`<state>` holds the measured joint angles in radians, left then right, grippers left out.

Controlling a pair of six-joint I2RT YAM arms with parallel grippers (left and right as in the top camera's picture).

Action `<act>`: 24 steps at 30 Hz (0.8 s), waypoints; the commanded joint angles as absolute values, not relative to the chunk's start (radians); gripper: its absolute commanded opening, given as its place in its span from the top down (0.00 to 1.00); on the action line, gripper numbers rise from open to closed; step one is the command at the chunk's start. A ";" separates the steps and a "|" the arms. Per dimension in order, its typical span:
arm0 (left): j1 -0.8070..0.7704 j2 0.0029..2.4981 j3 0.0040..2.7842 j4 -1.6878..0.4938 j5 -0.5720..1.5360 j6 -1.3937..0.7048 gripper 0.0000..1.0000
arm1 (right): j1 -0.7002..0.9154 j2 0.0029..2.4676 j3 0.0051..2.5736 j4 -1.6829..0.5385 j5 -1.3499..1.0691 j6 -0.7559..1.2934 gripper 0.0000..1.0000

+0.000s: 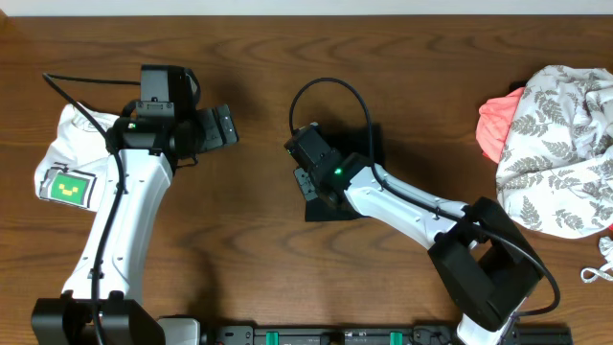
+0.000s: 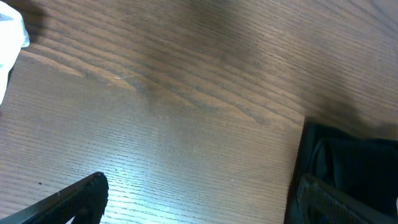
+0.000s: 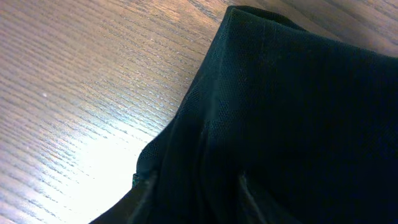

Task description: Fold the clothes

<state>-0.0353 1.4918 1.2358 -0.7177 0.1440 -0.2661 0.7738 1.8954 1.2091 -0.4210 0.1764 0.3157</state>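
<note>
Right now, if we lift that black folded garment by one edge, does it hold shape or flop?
Likely flops: the black garment shows soft creases and a fine knit weave, so its layers would probably unfold. Probably light, since it lies thin and flat on the table. Pushed, those loose folds may bunch rather than slide whole.

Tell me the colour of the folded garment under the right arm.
The garment is plain black, clearest in the right wrist view.

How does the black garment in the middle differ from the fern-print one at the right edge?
The black garment is plain dark; the fern-print garment is white with grey leaves. The black one lies flat and compact; the fern-print one is a crumpled heap. The black one sits under the right arm; the fern-print one lies clear of both arms. Both rest on the table.
</note>
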 commanded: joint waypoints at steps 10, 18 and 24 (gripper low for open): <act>-0.031 1.474 1.250 -0.721 0.147 -0.271 0.03 | 0.771 1.893 1.274 -0.452 0.242 0.364 0.99; -0.031 1.474 1.250 -0.721 0.147 -0.271 0.03 | 0.626 1.731 1.361 -0.683 0.416 0.456 0.99; -0.031 1.474 1.250 -0.721 0.147 -0.271 0.03 | 0.403 1.618 1.361 -0.847 0.421 0.460 0.99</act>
